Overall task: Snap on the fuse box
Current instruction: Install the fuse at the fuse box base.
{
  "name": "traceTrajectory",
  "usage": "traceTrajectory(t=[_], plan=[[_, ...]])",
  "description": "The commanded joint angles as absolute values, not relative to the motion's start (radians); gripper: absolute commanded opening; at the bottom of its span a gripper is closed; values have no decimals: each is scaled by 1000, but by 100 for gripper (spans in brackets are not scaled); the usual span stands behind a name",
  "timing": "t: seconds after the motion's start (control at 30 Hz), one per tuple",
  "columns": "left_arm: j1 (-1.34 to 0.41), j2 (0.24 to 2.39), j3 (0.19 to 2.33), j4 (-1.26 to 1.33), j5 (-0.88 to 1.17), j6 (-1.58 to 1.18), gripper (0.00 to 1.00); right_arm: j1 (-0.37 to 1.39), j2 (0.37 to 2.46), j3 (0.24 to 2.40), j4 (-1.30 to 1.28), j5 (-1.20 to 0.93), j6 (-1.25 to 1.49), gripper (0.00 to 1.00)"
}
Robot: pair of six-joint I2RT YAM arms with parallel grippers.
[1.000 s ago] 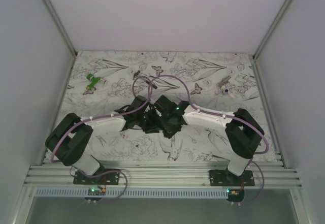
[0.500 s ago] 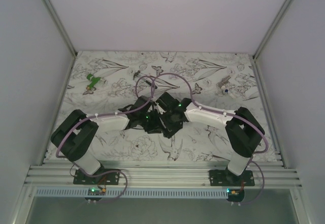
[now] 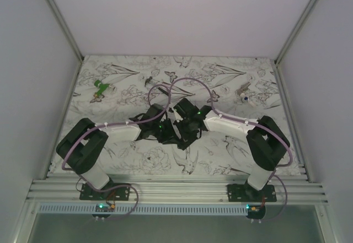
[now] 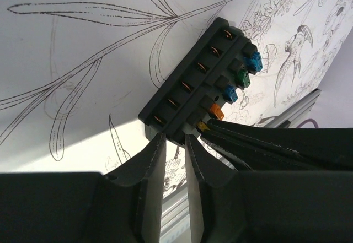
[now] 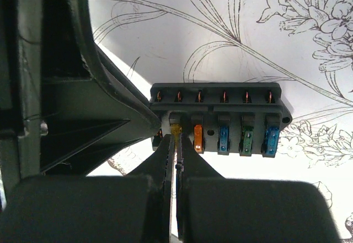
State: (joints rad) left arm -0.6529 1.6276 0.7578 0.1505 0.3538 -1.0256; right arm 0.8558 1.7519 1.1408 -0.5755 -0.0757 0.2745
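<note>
The fuse box is a black block with a row of copper terminals and yellow, orange, blue, green and blue fuses along one side; it rests on the table. My left gripper is still closing at the box's near end. My right gripper is nearly closed on the yellow fuse at the left end of the box. In the top view the left gripper and the right gripper meet at the table's middle and hide the box.
A small green piece lies at the far left. A small pale tool lies at the far right and a tiny dark part at the far middle. An aluminium rail runs along the near edge.
Both arms have stayed about as far apart. The joined grippers have stayed in about the same place. The cables above them have bowed higher.
</note>
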Motion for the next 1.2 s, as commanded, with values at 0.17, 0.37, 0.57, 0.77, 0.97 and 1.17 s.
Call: traceTrajectory(t=[0.17,0.37,0.57,0.77,0.97,1.17], plan=[[-664,1700,683,85,309,-1045,19,819,1875,983,-633,19,268,0],[-661,1694,672,41,287,-1044,18,816,1846,979,-668,35,252,0],[-651,1691,676,16,274,-1040,18,823,1856,978,-710,53,241,0],[-647,1694,682,12,285,-1038,17,841,1900,1017,-713,69,230,0],[-649,1643,670,14,290,-1053,17,859,1818,1108,-620,-34,212,1],[-685,1570,658,14,261,-1079,17,867,1789,1181,-581,-88,165,15]])
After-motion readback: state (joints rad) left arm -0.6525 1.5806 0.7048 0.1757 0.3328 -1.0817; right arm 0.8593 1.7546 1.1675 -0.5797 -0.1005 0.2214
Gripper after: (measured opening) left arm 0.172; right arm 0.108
